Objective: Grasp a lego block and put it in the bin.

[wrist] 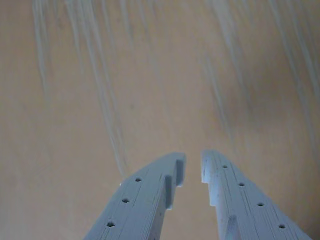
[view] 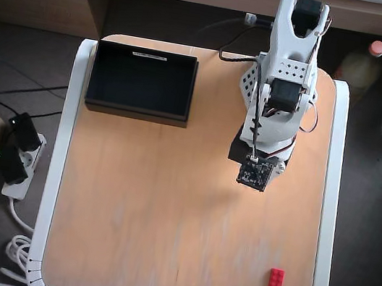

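The lego block [view: 276, 281] is a small bright red plastic brick, rectangular, its long side running up and down in the overhead view, with studs faintly visible on top. It lies flat on the table [view: 163, 219] near the lower right corner, well apart from my arm [view: 284, 78] and from the bin [view: 141, 83]. The bin is a shallow rectangular black box with low walls, matte inside, a thin white label strip on its far rim; it sits at the upper left of the table. The tabletop is pale wood with a soft grain and whitish streaks, rounded at its corners and edged in a white band. My arm is white moulded plastic with black motor housings, standing at the upper right. In the wrist view my gripper [wrist: 193, 170] hangs over bare wood, grasping nothing: two light grey printed fingers [wrist: 145, 200], layered in texture and dotted with small round holes, taper toward notched tips that stand only a narrow gap apart. Beside the table, on the dark floor to the left in the overhead view, lies a white power strip [view: 20, 158] with black plugs.
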